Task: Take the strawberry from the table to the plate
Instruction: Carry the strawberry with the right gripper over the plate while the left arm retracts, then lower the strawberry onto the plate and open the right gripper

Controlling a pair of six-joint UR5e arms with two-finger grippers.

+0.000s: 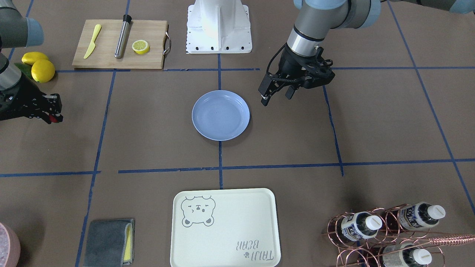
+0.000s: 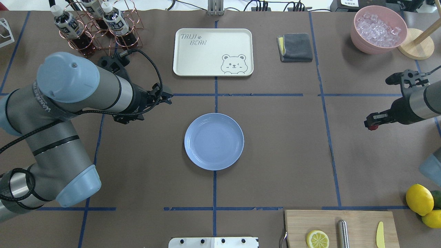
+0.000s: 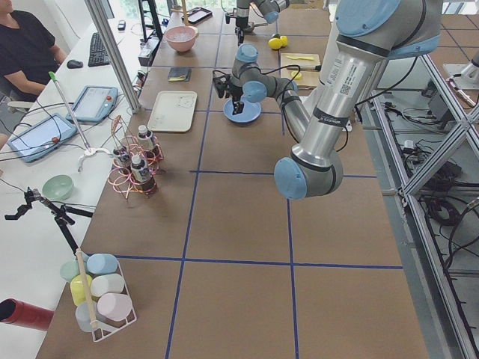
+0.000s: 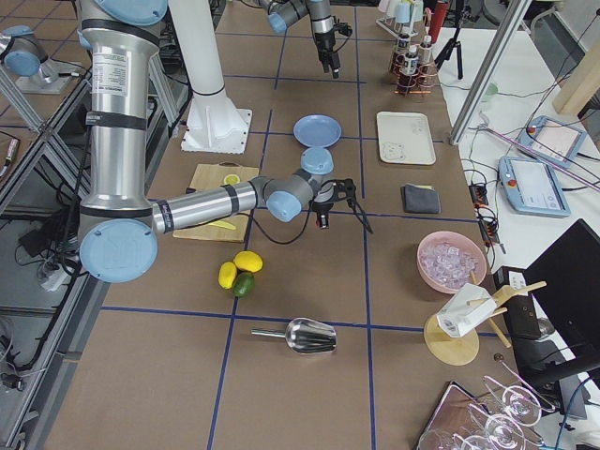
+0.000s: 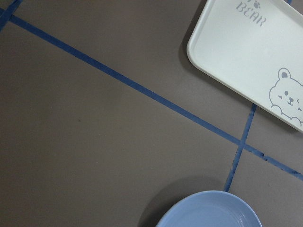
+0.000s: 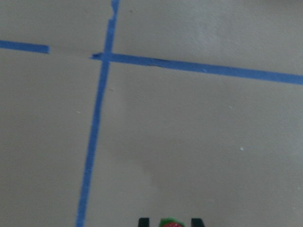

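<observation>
— Judging by these views, how far along is it?

— Roughly halfway, I'd say. The tiny dark-red strawberry (image 1: 55, 119) with its green top seems to be off the broad brown-paper table (image 1: 148, 122) with the blue tape grid. The round, shallow, glossy light-blue plate (image 1: 220, 115) lies bare at the middle. So the pick looks done, and the carry and the set-down are left.

— Who holds it?

— The right gripper (image 2: 372, 122). Its two black fingers are clamped on the berry. The overhead view shows a red dot at the very tip, and the right wrist camera shows a red-and-green scrap wedged between the finger ends at its bottom edge.

— Is it clear of the paper?

— It seems so. The wrist view shows the tape cross some way below, though it's blurred and I can't tell how high.

— And where is it against the plate?

— Well apart. The berry hangs out toward the table's side on the robot's right, with one taped line between it and the plate. The yellow lemons (image 2: 419, 199) lie closer to the robot's base.

— The other arm?

— The left gripper (image 1: 276, 98) hovers near the plate on the robot's left, fingers spread with nothing between them.

— Any risk in what's left?

— A berry that small could roll on a glossy plate if let go from height. My guess is it wants lowering close over the middle before the fingers part.
</observation>
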